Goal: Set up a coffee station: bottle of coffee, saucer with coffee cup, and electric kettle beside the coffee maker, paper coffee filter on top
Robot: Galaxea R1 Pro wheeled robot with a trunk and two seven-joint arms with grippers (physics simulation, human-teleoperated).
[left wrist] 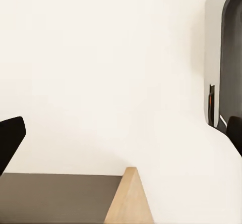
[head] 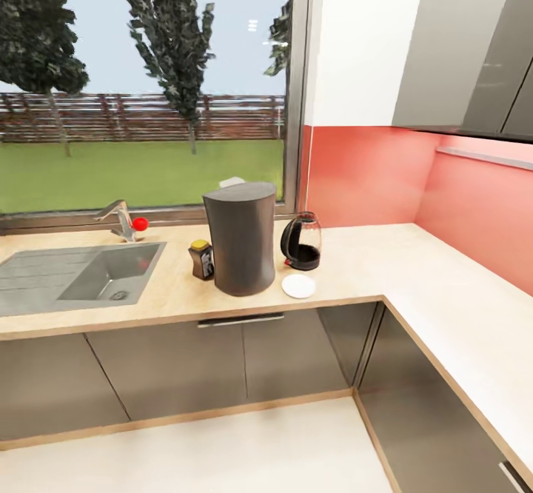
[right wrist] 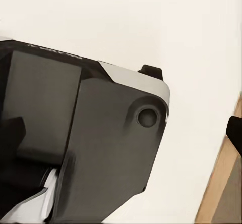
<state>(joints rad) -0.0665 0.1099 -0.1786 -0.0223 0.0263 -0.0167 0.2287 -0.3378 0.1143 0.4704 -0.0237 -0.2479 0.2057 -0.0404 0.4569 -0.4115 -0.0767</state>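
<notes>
Black left fingertips (left wrist: 10,138) spread apart

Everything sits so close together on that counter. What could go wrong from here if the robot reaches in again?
The saucer lies close to the countertop front edge, so a nudge might push it off. It is bare, and a cup would have to come down close beside the glass kettle and coffee maker, which a gripper could bump. The small coffee bottle stands tight against the coffee maker and might tip if that gets shoved.
</notes>
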